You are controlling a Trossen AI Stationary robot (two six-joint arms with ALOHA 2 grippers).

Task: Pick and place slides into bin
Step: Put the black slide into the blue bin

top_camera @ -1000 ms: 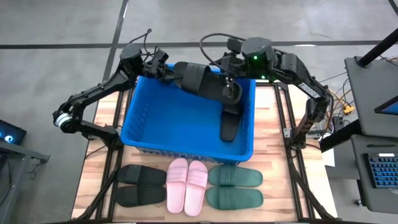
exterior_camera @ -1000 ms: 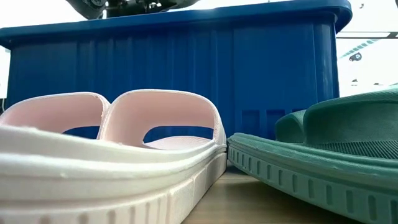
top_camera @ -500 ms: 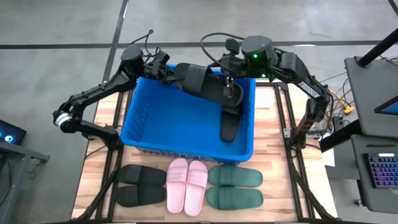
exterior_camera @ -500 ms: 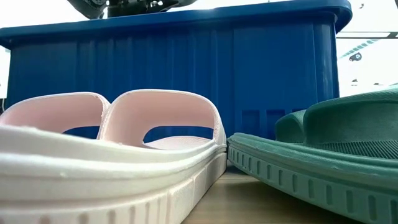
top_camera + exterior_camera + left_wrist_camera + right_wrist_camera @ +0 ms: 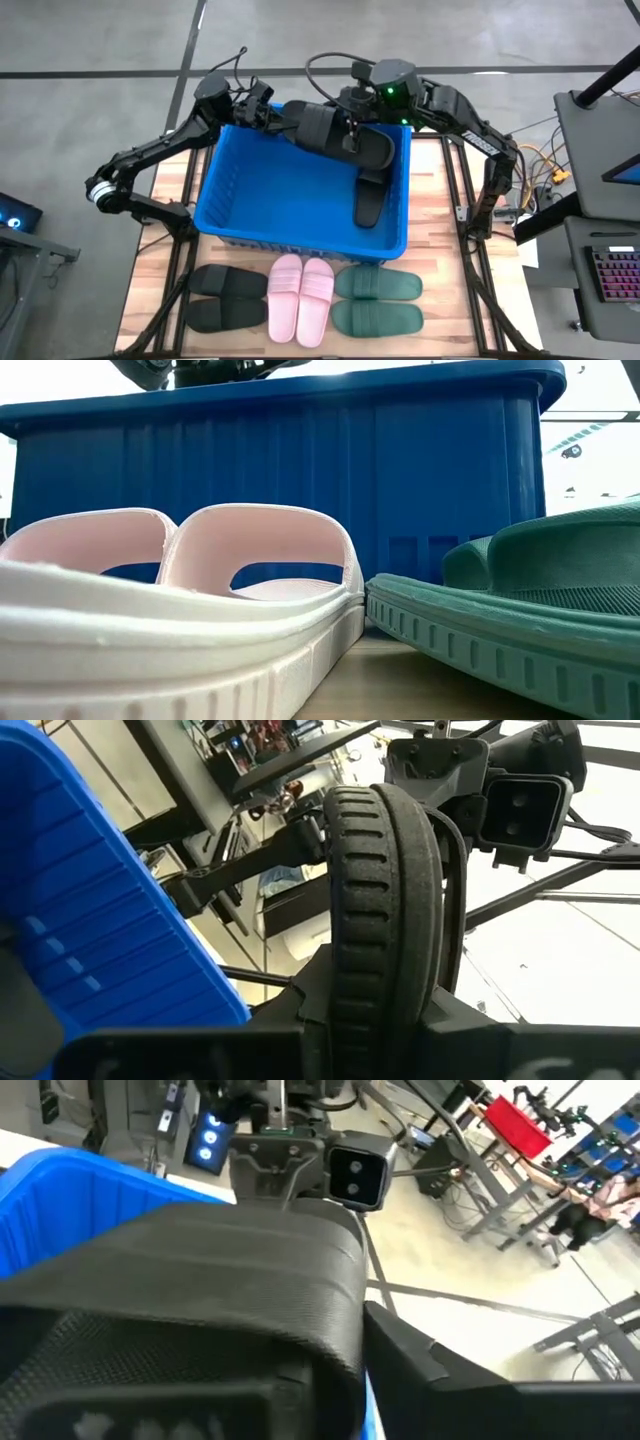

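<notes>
The blue bin (image 5: 222, 190) stands mid-table. A black slide (image 5: 325, 130) hangs in the air over the bin's far rim. My left gripper (image 5: 272, 115) is shut on its left end. My right gripper (image 5: 352, 135) points down at the slide's right half, close over its wide strap (image 5: 230, 1270). A second black slide (image 5: 370, 200) lies inside the bin by its right wall. A black pair (image 5: 225, 298), a pink pair (image 5: 302, 298) and a green pair (image 5: 378, 300) lie on the table in front of the bin. My left gripper pinches the black slide's end (image 5: 385, 1010) between its two fingers, coming level from the table's left. The slide lies roughly flat in the hold and reaches rightward from the fingers. It is lifted clear above the bin's far rim.
The bin's near wall (image 5: 300, 460) rises right behind the pink slides (image 5: 200, 590) and a green slide (image 5: 520, 620) in the low view. Bare wood shows left and right of the bin. A keyboard and desk stand beyond the table's right edge.
My right gripper has moved toward the table's left and a little toward its far edge, along the held slide toward my left gripper. The black slide stays held up over the bin's far rim.
</notes>
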